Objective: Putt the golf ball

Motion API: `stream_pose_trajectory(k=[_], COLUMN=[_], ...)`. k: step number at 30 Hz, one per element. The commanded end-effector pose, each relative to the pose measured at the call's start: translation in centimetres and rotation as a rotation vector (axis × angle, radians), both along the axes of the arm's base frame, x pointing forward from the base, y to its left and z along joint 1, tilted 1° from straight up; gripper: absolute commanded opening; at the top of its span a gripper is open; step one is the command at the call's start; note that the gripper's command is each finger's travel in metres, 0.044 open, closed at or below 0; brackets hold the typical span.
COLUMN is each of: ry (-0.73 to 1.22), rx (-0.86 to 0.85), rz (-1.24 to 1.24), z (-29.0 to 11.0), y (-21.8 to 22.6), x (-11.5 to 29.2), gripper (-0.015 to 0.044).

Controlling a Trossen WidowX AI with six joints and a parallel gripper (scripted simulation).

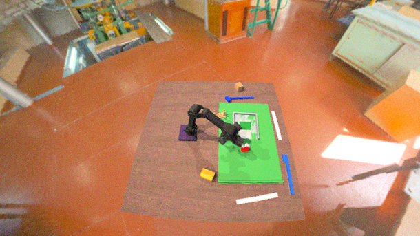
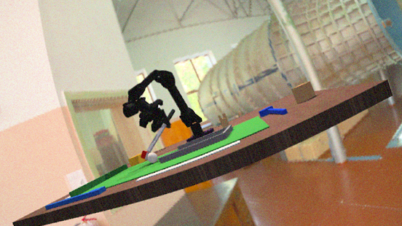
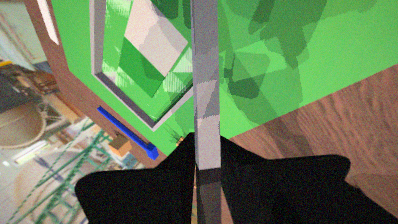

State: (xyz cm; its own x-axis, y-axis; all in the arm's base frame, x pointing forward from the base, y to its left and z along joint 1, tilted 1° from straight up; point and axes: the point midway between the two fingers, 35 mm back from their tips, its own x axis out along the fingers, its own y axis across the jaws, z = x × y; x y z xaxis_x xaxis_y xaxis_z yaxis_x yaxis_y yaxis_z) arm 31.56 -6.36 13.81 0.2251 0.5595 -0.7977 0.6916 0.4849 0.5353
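Green turf [image 1: 259, 165] holds the grey-walled green [image 1: 247, 114] ahead; pincer [image 1: 241, 142] grips the red putter [image 1: 245, 148].

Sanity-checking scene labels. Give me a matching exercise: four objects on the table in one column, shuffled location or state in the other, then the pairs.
Things:
1. red putter
2. golf ball
3. yellow block
4. brown cube

Place or state:
A. on bare wood, near the table's far edge
B. shaft clamped in the gripper jaws
C. on the green mat, next to the putter head
D. on bare wood, off the mat's near corner

Pairs: 1-B, 2-C, 3-D, 4-A
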Motion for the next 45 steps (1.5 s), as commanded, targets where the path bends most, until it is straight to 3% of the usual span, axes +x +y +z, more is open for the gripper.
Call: stream_pose_trajectory(k=[1, 7, 16, 45], ry=[0.001, 0.001, 0.000, 0.006], rx=[0.019, 0.018, 0.023, 0.022], rz=[0.005, 0.005, 0.005, 0.014], z=[-0.2, 0.7, 5.8, 5.2], y=[3.2, 4.0, 8.1, 8.0], x=[-0.6, -0.5, -0.5, -0.6], gripper=[0.0000, 0.0000, 0.0000, 0.0000])
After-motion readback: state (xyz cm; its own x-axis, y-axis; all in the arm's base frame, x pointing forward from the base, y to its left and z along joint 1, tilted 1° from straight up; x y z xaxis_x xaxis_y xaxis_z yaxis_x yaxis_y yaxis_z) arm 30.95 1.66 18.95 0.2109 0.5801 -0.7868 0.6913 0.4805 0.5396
